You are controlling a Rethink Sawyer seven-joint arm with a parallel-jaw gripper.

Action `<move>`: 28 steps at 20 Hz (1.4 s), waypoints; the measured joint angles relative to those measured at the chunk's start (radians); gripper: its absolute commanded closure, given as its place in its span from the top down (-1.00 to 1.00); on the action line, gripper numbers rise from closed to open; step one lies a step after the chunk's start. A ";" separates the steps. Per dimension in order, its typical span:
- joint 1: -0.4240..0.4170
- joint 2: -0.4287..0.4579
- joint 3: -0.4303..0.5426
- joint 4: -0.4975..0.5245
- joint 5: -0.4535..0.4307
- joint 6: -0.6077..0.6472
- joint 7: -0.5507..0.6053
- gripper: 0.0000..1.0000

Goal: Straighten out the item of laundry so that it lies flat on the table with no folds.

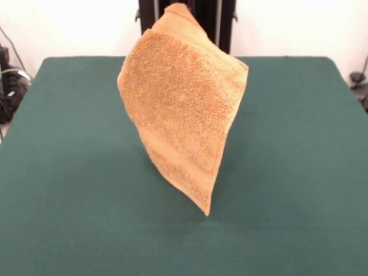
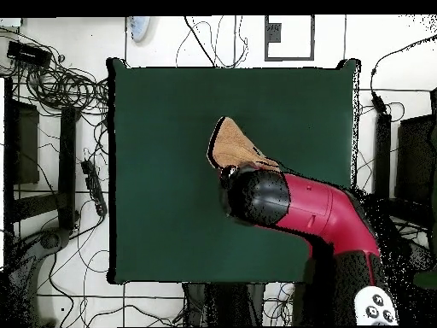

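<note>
- The table (image 1: 63, 190) has a plain dark green top that fills most of the front view; its left edge, far edge and near part are bare cloth.
- In the overhead view the table (image 2: 162, 171) shows as a green rectangle, with cables (image 2: 64, 85) lying on the floor beyond its left edge.
- The towel (image 1: 181, 109) hangs in the air over the middle of the table, held up by its top corner, which sits at the picture's top edge in front of the dark pedestal (image 1: 201, 17).
- The towel is orange-tan terry cloth. It hangs as a slanted diamond shape, with one corner out to the left, one out to the right, and its lowest corner pointing down toward the centre of the table.
- A smoother woven band crosses the towel near its lower end.
- Whether the lowest corner touches the table or hangs just above it cannot be told.
- In the overhead view the towel (image 2: 235, 147) shows as a narrow orange wedge near the table's centre, pointing toward the far edge.
- The red and black arm (image 2: 299, 209) reaches in from the bottom right corner of the table, and its black end covers the towel's upper part.
- The gripper itself is under the arm and behind the towel, and its jaws are closed on the towel.
</note>
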 measured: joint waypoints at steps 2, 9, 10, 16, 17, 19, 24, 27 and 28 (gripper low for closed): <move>-0.007 0.001 0.004 0.016 0.021 0.000 0.000 1.00; -0.004 -0.010 0.005 0.058 0.047 0.000 0.000 1.00; -0.004 -0.012 0.005 0.062 0.048 0.000 0.000 1.00; 0.003 -0.033 0.004 0.094 0.058 0.000 0.000 1.00; 0.005 -0.039 0.004 0.099 0.059 0.000 0.000 1.00; 0.009 -0.053 0.004 0.113 0.061 0.000 0.000 1.00; 0.014 -0.076 0.004 0.132 0.061 -0.001 0.000 1.00; 0.016 -0.076 0.004 0.132 0.060 -0.007 0.000 1.00; 0.018 -0.075 0.003 0.132 0.058 -0.014 0.000 1.00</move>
